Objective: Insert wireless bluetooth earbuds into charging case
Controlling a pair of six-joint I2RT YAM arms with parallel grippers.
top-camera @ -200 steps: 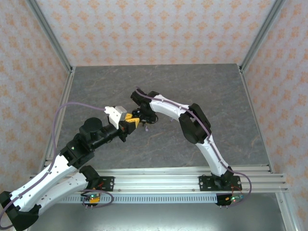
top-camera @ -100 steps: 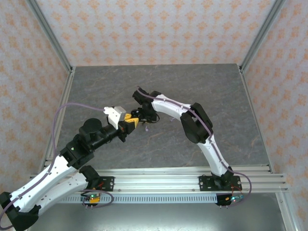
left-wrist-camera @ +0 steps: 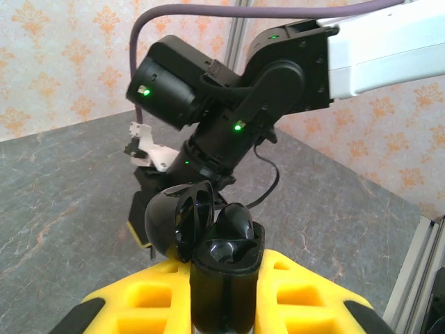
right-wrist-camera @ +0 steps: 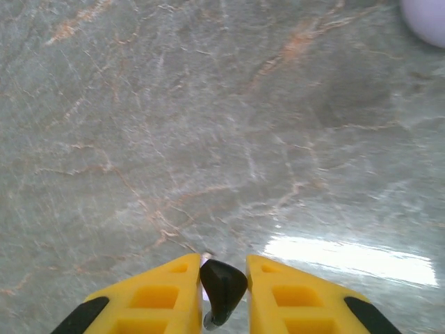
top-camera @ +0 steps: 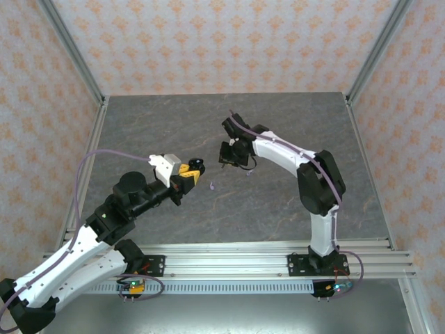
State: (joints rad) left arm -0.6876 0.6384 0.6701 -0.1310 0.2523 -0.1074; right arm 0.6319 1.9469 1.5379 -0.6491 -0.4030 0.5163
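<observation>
In the left wrist view my left gripper (left-wrist-camera: 224,268) is shut on the black charging case (left-wrist-camera: 224,292), holding it upright. Its lid (left-wrist-camera: 177,219) is swung open to the left. One black earbud (left-wrist-camera: 240,221) sits in the case's far well, and the near well looks hollow. From above, the left gripper (top-camera: 191,172) holds the case (top-camera: 197,165) near the table's middle. My right gripper (top-camera: 228,154) hangs a short way to the case's right and behind it. In the right wrist view it (right-wrist-camera: 222,268) is shut on a second black earbud (right-wrist-camera: 222,284) above the table.
A tiny lilac piece (top-camera: 212,186) lies on the grey marbled table (top-camera: 278,125) just in front of the case. A pale lilac blob (right-wrist-camera: 425,17) shows at the top right corner of the right wrist view. Metal frame posts and patterned walls enclose the table.
The right gripper has drawn away from the case, moving right and back with the black earbud pinched in it. The left arm and the case have stayed still.
</observation>
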